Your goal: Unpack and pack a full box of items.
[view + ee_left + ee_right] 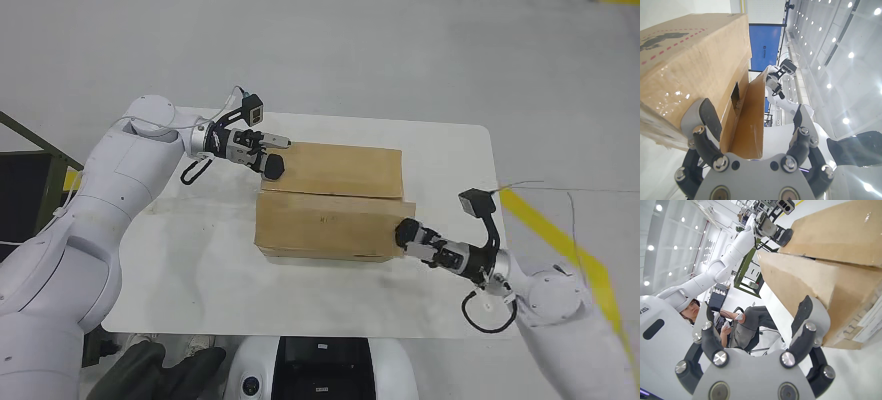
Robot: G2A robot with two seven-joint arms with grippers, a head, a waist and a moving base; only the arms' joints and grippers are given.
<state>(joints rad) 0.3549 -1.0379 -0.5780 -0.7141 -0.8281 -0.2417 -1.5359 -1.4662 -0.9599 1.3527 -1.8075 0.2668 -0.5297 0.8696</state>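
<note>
You'll see black print on the box (pixel 696 62), an arrowed label (pixel 869 321) on its end, dark lettering on a blue panel (pixel 764 37)

A large robotics test hall, shown by a high white ceiling with rows of round lights (pixel 850 55), a bare grey floor (pixel 400 50) marked with a yellow line (pixel 540 225), a blue wall panel (pixel 764 37), and a green steel frame (pixel 745 268) beyond the white table (pixel 200 270).
</note>
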